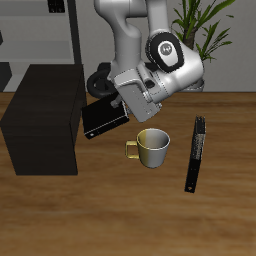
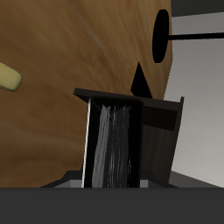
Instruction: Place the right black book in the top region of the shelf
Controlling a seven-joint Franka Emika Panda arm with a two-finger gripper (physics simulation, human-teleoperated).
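Gripper [image 1: 112,97] of mine clamped on chunky black hardcover book [image 1: 104,119], lifted above wooden tabletop [image 1: 230,215], beside large black box-shaped shelf [image 1: 45,125], near cream mug [image 1: 152,147].

We see our white robot arm's tool [image 1: 107,98] gripping the chunky black hardcover book [image 1: 104,119] tilted above the wooden surface [image 1: 120,215], between the large black box-shaped shelf [image 1: 45,118] and a cream mug [image 1: 153,147].

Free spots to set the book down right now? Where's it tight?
The shelf top is bare. The table is open along its front edge, ahead of the mug and thin black book. Crowded: the gap between shelf and mug, where the gripper holds the chunky black book.
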